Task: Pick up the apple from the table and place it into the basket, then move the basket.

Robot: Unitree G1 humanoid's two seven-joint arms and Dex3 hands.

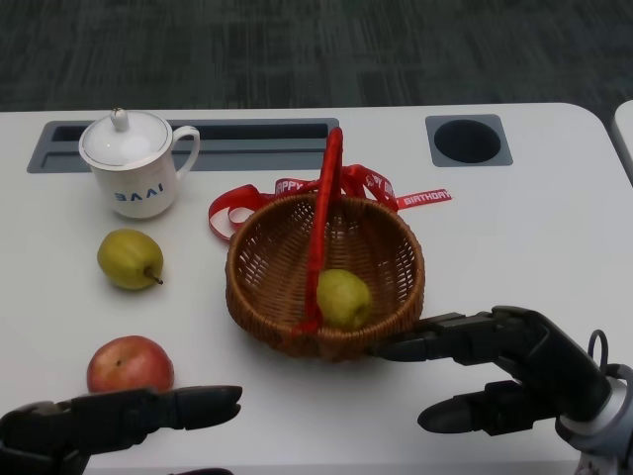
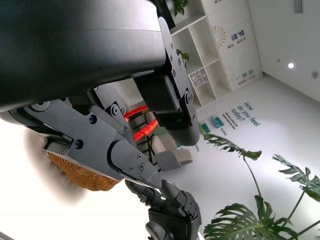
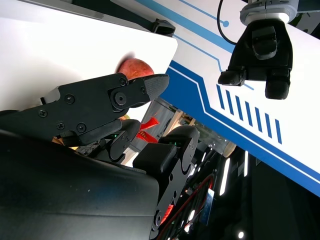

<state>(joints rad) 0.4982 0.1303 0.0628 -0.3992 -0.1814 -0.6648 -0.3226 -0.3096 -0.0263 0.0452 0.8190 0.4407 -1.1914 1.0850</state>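
Head view: red apple [image 1: 130, 365] just beyond left robot hand [image 1: 119, 416], fingers apart, empty.

The white lidded mug [image 1: 134, 163] carries blue letters that appear to read "BAAI". The red ribbon [image 1: 297, 198] behind the basket bears "HAPPY" and "BIRTHDAY" in pale print. In the left wrist view, a wall sign [image 2: 244, 113] reads "How do you feel today?".
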